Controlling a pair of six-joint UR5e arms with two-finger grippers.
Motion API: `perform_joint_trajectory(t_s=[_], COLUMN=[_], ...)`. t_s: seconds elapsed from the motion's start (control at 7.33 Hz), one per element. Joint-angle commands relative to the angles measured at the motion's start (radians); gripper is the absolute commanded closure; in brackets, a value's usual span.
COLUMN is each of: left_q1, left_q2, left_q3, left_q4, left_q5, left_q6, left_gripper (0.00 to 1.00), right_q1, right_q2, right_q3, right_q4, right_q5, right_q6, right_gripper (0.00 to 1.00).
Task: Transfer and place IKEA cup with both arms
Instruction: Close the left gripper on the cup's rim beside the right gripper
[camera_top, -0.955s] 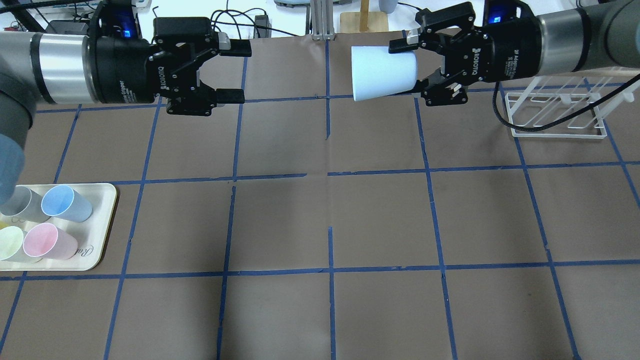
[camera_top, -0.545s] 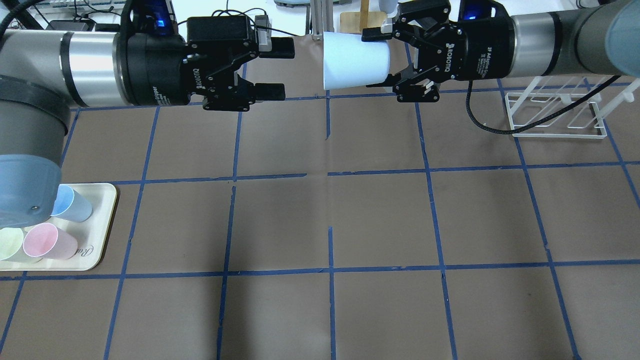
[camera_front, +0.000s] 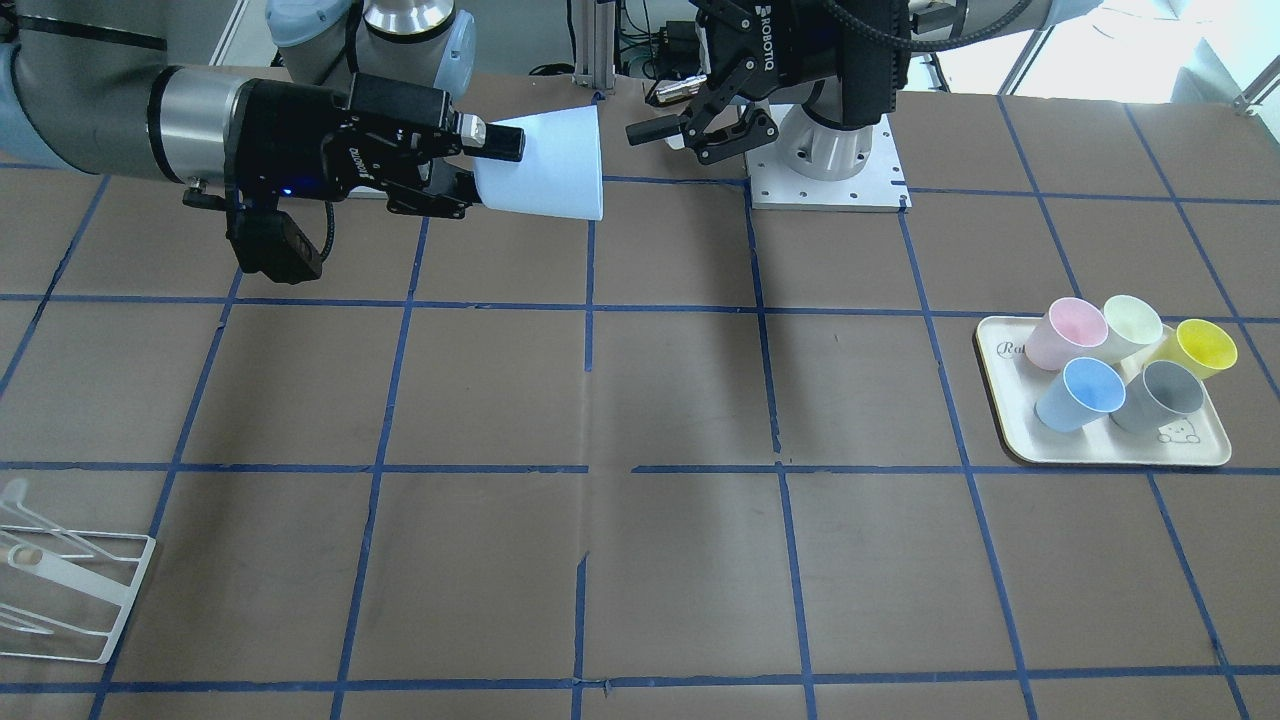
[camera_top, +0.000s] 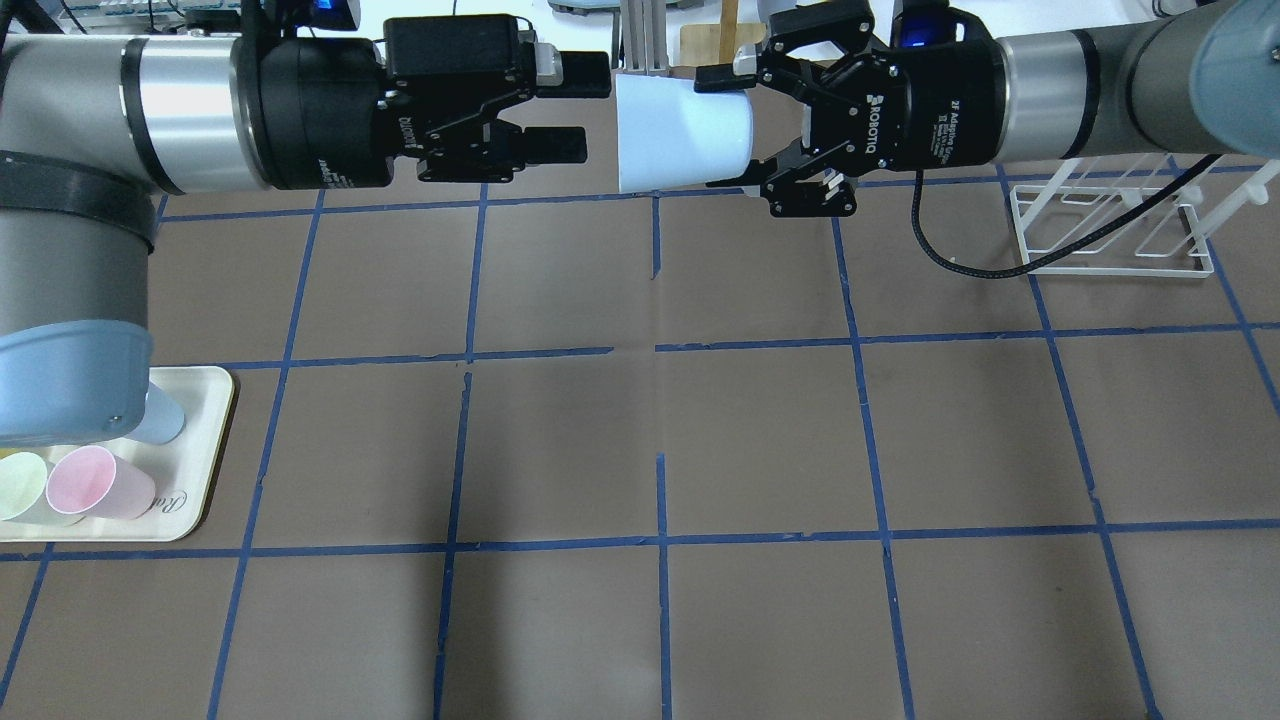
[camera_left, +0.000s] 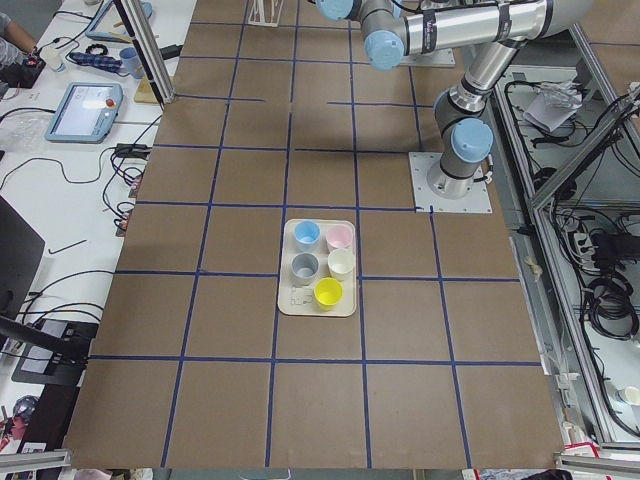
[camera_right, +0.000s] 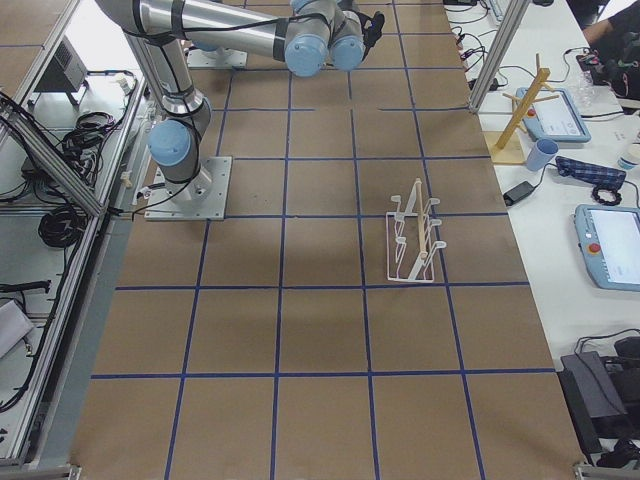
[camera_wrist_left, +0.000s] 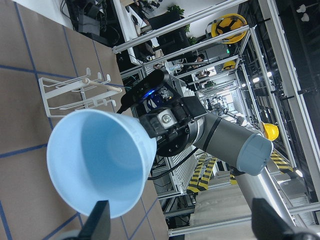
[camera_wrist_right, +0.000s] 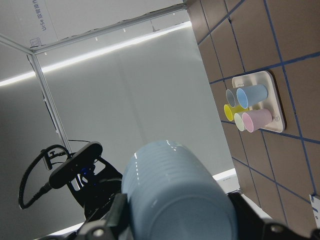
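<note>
The pale light-blue IKEA cup (camera_top: 680, 135) lies sideways in the air over the table's far middle, mouth toward my left arm. My right gripper (camera_top: 722, 130) is shut on its narrow base end; this also shows in the front view (camera_front: 490, 170) with the cup (camera_front: 548, 165). My left gripper (camera_top: 597, 103) is open and empty, its fingertips just short of the cup's rim, apart from it. In the left wrist view the cup's open mouth (camera_wrist_left: 95, 165) faces the camera. The right wrist view shows the cup's base (camera_wrist_right: 175, 195) between the jaws.
A cream tray (camera_front: 1010, 440) at the left-arm side holds several cups, among them a second blue cup (camera_front: 1085, 392), pink, pale green, yellow and grey. My left elbow hides part of it in the overhead view (camera_top: 200, 450). A white wire rack (camera_top: 1110, 225) stands far right.
Both grippers have moved toward each other. The cup has travelled left with the right gripper; the left gripper has moved right, so the gap is now small. Left jaws stay open.
</note>
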Motion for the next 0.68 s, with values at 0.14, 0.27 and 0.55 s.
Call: perform_joint_trajectory(t_s=[0.14, 0.27, 0.55], left_q1=[-0.007, -0.018, -0.027], left_q2=[-0.015, -0.015, -0.03], left_q3=[0.006, 0.009, 0.009], left_q4=[0.03, 0.034, 0.054], left_q5=[-0.002, -0.002, 0.001], left_q6=[-0.002, -0.002, -0.002], left_gripper=[0.0, 0.0, 0.0], right_q1=[0.006, 0.008, 0.018], right_q2=[-0.012, -0.013, -0.018], right_q3=[0.001, -0.006, -0.007], right_q4=[0.012, 0.014, 0.012], right_q5=[0.0, 0.027, 0.058], right_q6=[0.003, 0.018, 0.037], right_gripper=[0.74, 0.74, 0.73])
